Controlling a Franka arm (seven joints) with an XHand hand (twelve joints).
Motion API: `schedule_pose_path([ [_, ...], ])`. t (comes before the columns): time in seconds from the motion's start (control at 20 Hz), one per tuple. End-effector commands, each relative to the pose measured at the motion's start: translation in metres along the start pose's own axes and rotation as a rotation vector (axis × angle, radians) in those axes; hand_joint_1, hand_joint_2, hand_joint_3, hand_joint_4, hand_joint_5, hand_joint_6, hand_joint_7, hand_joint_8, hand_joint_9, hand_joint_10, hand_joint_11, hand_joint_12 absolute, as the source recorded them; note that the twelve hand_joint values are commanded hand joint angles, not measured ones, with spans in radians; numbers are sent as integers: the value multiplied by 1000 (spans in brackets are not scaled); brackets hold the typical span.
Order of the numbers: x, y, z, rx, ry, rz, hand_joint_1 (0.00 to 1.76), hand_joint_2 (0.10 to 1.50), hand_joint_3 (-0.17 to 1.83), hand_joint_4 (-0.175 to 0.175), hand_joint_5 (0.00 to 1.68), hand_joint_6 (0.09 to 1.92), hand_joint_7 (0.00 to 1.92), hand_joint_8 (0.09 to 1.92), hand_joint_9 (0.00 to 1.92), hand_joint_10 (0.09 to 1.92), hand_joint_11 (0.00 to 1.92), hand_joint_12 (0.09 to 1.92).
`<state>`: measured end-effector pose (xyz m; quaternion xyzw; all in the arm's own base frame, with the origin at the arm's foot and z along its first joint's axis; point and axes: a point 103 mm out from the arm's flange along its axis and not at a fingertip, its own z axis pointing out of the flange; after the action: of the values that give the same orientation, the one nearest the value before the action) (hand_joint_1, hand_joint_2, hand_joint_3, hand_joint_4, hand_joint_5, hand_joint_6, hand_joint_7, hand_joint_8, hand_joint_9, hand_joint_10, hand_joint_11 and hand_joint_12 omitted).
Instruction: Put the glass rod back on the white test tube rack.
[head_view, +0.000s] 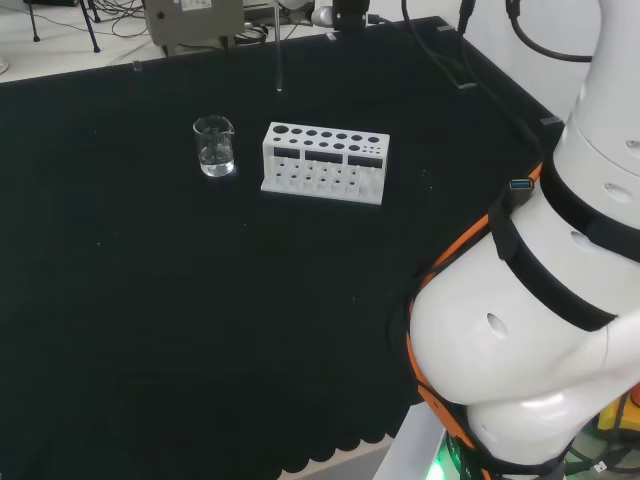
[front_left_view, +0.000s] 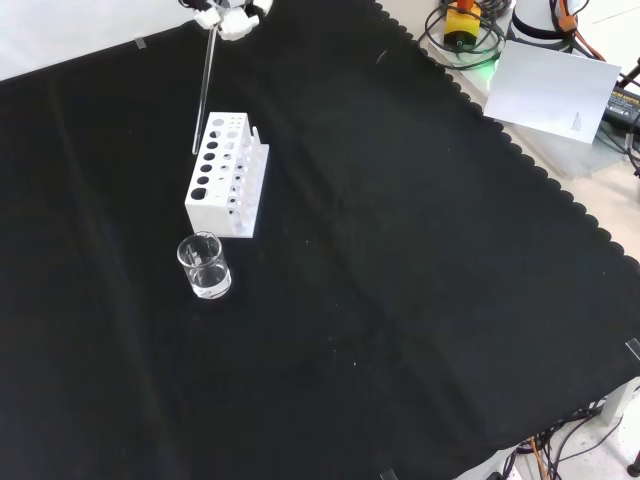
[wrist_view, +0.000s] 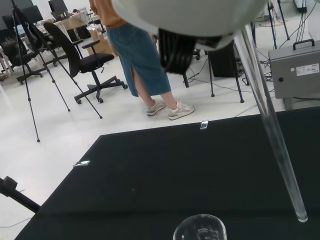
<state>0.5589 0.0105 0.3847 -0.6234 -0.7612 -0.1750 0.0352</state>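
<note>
A thin glass rod hangs almost upright in the air. The hand, at the front view's top edge, is shut on its upper end. The rod's lower tip hovers just above the left side of the white test tube rack, apart from it. In the head view the rod hangs beyond the rack, and the hand is out of sight above the top edge. The wrist view has the rod slanting down across the cloth.
A small clear glass beaker stands close in front of the rack; it is left of the rack in the head view, and its rim is in the wrist view. A grey box sits beyond the cloth's far edge.
</note>
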Motion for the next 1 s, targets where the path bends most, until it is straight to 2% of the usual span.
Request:
schedule_pose_path([
  [0.05, -4, -11, -3, 6, -13, 0, 1306, 601, 938, -175, 1089, 884, 1154, 1282, 1570, 1037, 1645, 858],
  [0.15, 0, -13, -10, 5, -12, -3, 1306, 601, 938, -175, 1090, 884, 1154, 1282, 1571, 1036, 1645, 859],
  [0.35, 2, -21, 5, 3, 18, -15, 1306, 600, 939, -175, 1090, 884, 1155, 1281, 1571, 1036, 1645, 859],
  [0.55, 11, -12, 19, 24, 18, -24, 1306, 600, 940, -175, 1090, 885, 1155, 1281, 1571, 1036, 1645, 860],
  [1.0, 12, -17, 18, 24, 25, -37, 1307, 599, 942, -175, 1090, 886, 1156, 1281, 1572, 1035, 1646, 862],
])
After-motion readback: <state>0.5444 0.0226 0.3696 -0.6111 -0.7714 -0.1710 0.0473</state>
